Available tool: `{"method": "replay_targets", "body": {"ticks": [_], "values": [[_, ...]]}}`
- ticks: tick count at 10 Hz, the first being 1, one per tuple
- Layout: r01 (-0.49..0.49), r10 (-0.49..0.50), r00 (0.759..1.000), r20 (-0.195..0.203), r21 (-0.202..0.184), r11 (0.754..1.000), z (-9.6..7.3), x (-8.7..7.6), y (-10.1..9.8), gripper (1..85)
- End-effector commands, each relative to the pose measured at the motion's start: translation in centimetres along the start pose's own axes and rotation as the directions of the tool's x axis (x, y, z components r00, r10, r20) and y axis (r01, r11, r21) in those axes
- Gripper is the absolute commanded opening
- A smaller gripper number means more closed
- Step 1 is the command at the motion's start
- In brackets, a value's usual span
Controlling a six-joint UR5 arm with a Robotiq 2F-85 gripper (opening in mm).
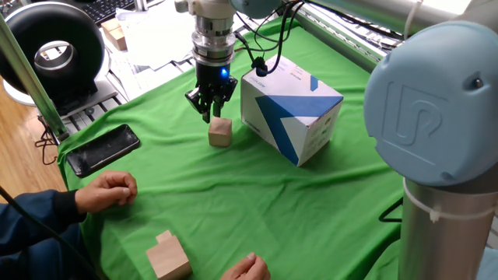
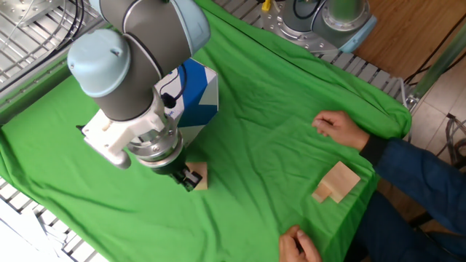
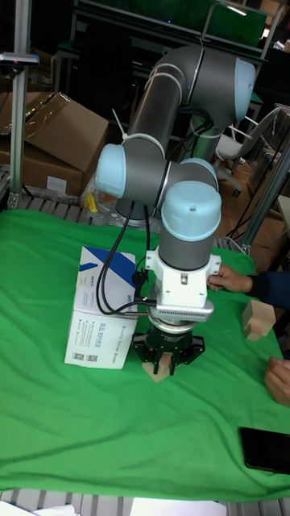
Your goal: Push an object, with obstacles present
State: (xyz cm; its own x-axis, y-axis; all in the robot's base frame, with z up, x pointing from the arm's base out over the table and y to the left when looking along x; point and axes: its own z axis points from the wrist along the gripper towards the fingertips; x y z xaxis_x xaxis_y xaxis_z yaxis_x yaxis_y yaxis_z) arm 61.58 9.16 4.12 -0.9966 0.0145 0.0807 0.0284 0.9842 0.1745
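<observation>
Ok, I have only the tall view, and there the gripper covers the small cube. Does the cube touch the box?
Observer: No. From one fixed view, a strip of green cloth shows between the cube and the box.
Operator: On which side of the cube is the gripper?
Observer: The gripper is at the cube's edge that faces away from the person, with its fingertips a little apart.
Operator: And what lies on the cube's other side, toward the person?
Observer: Bare cloth first. The stepped wooden block lies well beyond it, close to the person.
</observation>
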Motion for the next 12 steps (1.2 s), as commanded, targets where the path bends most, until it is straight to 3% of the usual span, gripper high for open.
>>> {"method": "replay_targets", "body": {"ticks": [1,3,5,6,8,9,10,12], "values": [[-0.052,0.052,0.999,-0.006,-0.024,0.998,-0.9,0.8,0.8,32.3],[-0.066,0.066,0.998,-0.016,-0.026,0.997,-1.8,1.7,1.0,32.0],[-0.082,0.082,0.997,-0.008,-0.039,0.996,-1.1,2.0,1.6,30.3],[-0.073,0.073,0.997,0.007,-0.019,0.997,-1.3,1.9,1.1,30.3],[-0.035,0.035,0.999,0.001,0.008,0.999,-5.3,1.6,-0.3,30.0],[-0.019,0.019,1.000,0.017,0.003,1.000,-6.9,1.3,-1.1,30.3],[-0.010,0.007,0.999,0.052,0.041,0.999,-7.9,0.4,-2.7,29.0],[-0.020,0.013,0.999,0.052,0.139,0.990,-9.2,-0.4,-6.5,1.0]]}}
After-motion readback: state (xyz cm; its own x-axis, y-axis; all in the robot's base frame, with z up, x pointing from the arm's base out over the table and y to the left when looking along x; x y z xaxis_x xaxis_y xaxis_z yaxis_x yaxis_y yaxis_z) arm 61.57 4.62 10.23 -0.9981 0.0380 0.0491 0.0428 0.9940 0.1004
